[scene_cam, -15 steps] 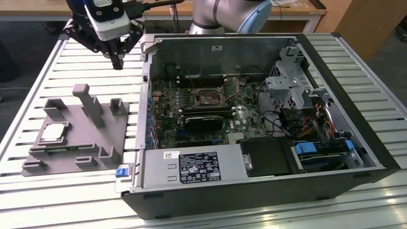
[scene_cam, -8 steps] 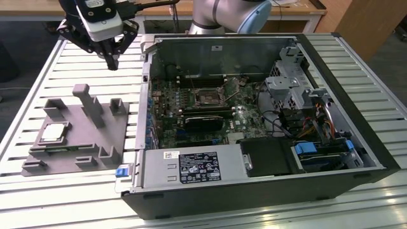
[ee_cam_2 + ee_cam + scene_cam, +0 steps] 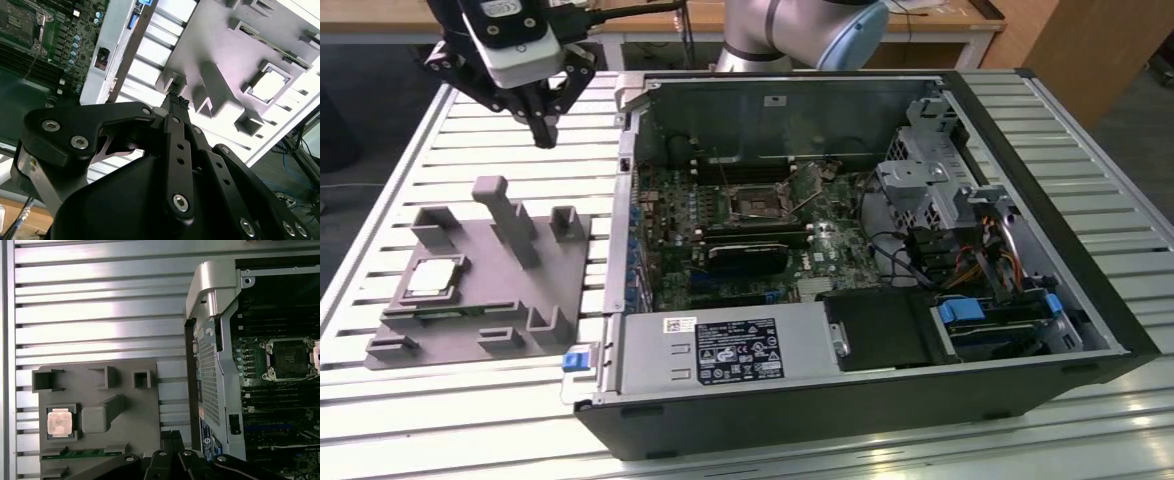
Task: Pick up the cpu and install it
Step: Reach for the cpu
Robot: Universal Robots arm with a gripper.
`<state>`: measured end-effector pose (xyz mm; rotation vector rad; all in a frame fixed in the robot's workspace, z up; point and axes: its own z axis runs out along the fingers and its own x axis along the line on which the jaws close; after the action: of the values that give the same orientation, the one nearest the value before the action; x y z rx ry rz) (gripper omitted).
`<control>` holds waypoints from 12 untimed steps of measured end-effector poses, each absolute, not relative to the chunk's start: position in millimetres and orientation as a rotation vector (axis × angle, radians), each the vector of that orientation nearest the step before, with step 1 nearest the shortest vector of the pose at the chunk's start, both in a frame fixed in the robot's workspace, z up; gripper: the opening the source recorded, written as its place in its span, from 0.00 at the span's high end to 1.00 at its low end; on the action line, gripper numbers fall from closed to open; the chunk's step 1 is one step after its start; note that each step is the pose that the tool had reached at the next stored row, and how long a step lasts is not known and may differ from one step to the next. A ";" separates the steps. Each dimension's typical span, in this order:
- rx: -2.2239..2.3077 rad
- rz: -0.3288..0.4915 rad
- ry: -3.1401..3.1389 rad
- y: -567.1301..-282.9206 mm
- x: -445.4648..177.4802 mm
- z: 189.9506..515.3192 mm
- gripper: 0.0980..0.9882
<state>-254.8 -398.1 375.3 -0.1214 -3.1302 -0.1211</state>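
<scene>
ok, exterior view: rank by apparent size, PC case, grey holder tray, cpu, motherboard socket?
1. PC case
2. grey holder tray
3. cpu and motherboard socket: look about alike, so unranked.

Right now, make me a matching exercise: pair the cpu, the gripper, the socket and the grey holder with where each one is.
1 cpu
2 gripper
3 socket
4 grey holder

A inside the open case
B on the slatted table
C in a holder recess
D in the air above the table

Pairs: 1-C, 2-D, 3-A, 4-B.
</scene>
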 end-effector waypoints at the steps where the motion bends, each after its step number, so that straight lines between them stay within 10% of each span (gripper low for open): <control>1: -0.121 -0.121 -3.130 -398.1 -256.0 375.2 0.99; 12: -0.122 -0.121 -3.125 -398.1 -266.7 374.2 0.99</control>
<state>-266.7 -398.1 374.2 -0.1215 -3.1252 -0.1207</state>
